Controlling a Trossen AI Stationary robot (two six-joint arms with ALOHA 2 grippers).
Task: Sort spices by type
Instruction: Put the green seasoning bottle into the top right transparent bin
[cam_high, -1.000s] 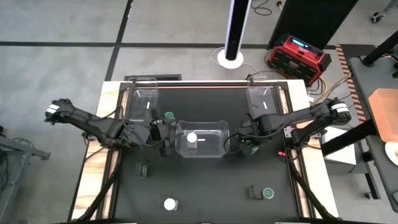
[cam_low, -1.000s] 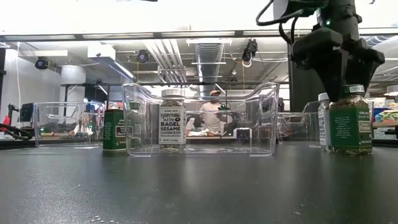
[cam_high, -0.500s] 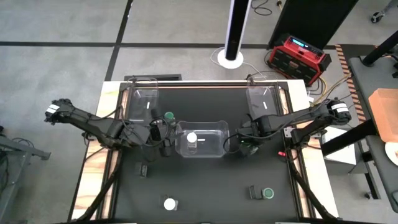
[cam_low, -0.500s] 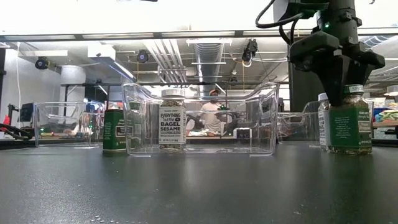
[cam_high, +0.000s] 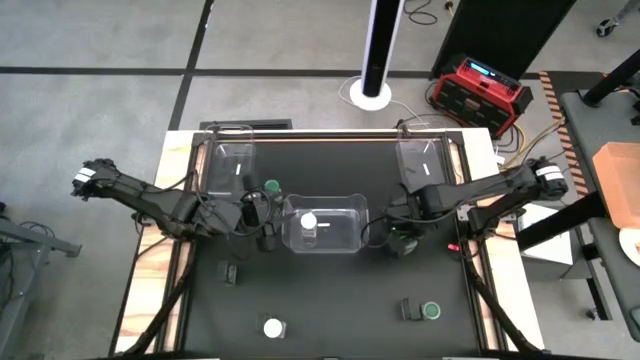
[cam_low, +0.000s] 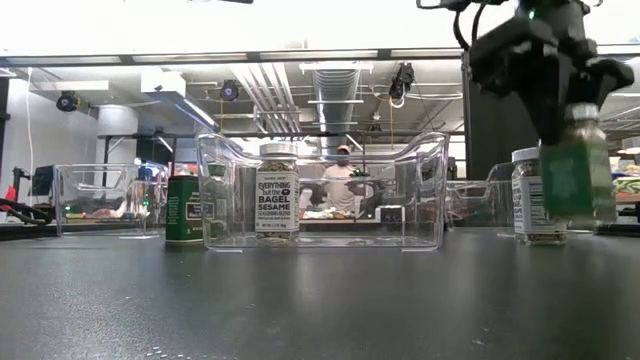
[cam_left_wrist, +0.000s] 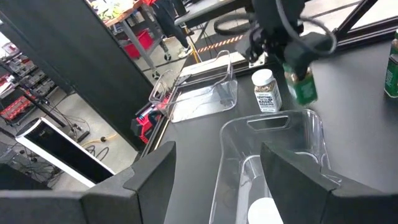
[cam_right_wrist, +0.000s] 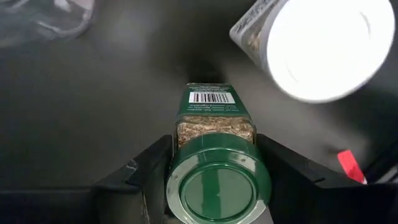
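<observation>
My right gripper (cam_right_wrist: 217, 186) is shut on a green-lidded spice jar (cam_low: 578, 170), just right of the clear centre bin (cam_high: 345, 240). A white-lidded jar (cam_low: 530, 195) stands on the table beside the held one. Inside the centre bin stands another white-lidded jar (cam_low: 277, 195). A green-lidded jar (cam_high: 271, 188) stands at the bin's far left corner. My left gripper (cam_left_wrist: 217, 186) hovers open at the bin's left end, with nothing between its fingers. My right gripper pinches the green-lidded jar at its top, one finger on either side of the lid (cam_right_wrist: 177, 180). The fingers point down from above. The jar hangs below them, slightly tilted, its base (cam_low: 580, 220) just clear of the table.
Clear bins stand at the far left (cam_high: 232, 165) and far right (cam_high: 420, 160). Near the front edge are a white-lidded jar (cam_high: 273, 327), a green-lidded jar (cam_high: 431, 311) and two small dark things (cam_high: 231, 272) (cam_high: 409, 309).
My right gripper has risen with the green-lidded jar, which stood on the table and now hangs just clear of it. The white-lidded jar beside it has stayed put.
</observation>
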